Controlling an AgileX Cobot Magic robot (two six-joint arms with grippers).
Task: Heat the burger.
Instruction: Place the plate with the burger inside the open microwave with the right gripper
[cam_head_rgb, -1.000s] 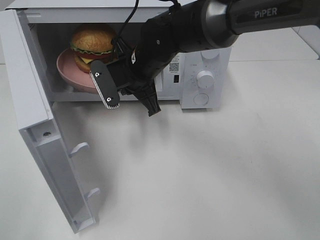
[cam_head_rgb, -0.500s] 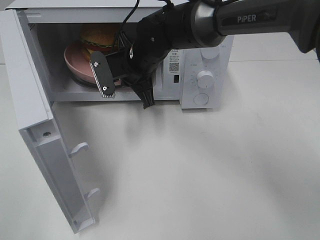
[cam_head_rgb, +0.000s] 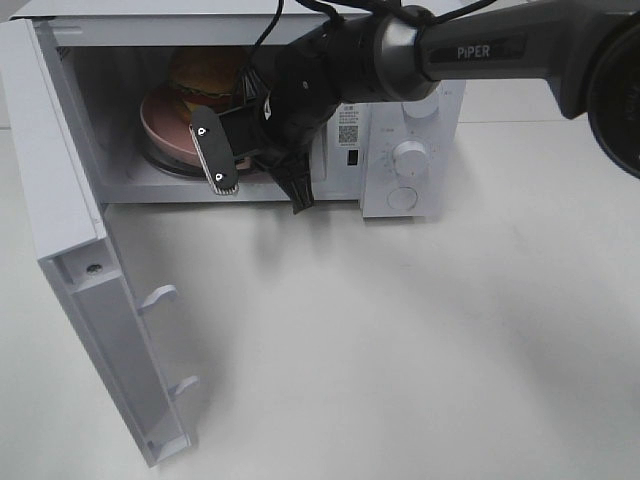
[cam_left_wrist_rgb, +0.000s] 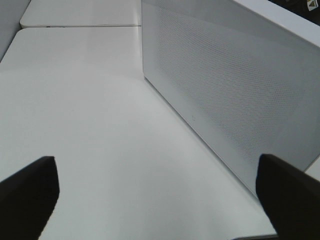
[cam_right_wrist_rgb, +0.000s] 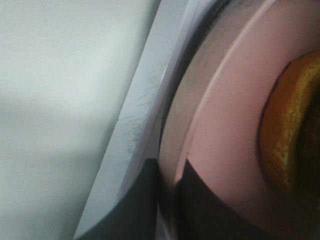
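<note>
The right hand (cam_right_wrist_rgb: 169, 200) is clamped on the rim of the pink plate (cam_head_rgb: 160, 125), which carries the burger (cam_head_rgb: 205, 72) inside the open microwave (cam_head_rgb: 410, 110).

In the right wrist view its two dark fingers (cam_right_wrist_rgb: 145, 200) are drawn nearly together with only the thin plate edge between them, and the burger's golden bun sits just beyond on the plate. From the high camera, the right arm reaches across from the right into the cavity, the plate sits low toward the left and back, and whether it rests on the floor cannot be told. The door (cam_head_rgb: 60, 180) is swung wide to the left. The left hand (cam_left_wrist_rgb: 160, 195) is spread wide and holds nothing, above the white tabletop (cam_head_rgb: 400, 350) beside a white perforated panel (cam_left_wrist_rgb: 225, 85).
</note>
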